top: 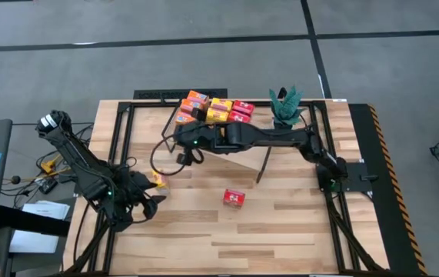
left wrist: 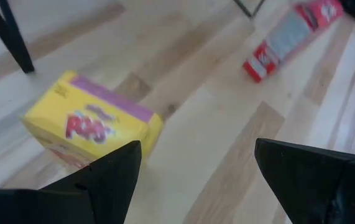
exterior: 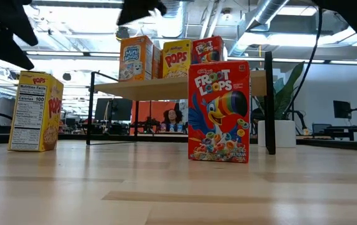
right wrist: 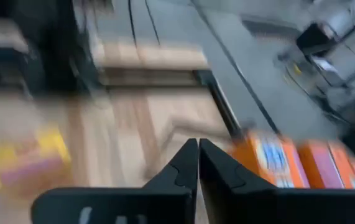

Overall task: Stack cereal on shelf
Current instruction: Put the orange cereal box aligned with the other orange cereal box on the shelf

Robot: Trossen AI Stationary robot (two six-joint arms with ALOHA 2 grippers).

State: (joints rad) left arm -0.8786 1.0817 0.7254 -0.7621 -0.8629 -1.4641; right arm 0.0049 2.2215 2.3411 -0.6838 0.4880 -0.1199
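The light-wood shelf [top: 238, 160] [exterior: 165, 89] stands on thin black legs at the table's far middle. Several red, orange and yellow cereal boxes [top: 217, 108] stand on it along its far edge [exterior: 177, 59]. A yellow Pops box [top: 156, 179] [left wrist: 90, 124] stands upright on the table at the left [exterior: 35, 112]. A red Froot Loops box [top: 234, 198] [exterior: 219, 112] stands upright on the table in front of the shelf. My left gripper [top: 148, 198] [left wrist: 196, 180] is open and empty just near of the yellow box. My right gripper [top: 182, 154] [right wrist: 198, 163] is shut and empty over the shelf's left end.
A potted green plant [top: 286, 106] [exterior: 284, 106] stands at the shelf's far right corner. The shelf's black legs [exterior: 269, 103] stand on the plank tabletop [top: 281, 223]. Cables and clutter lie left of the table [top: 34, 173].
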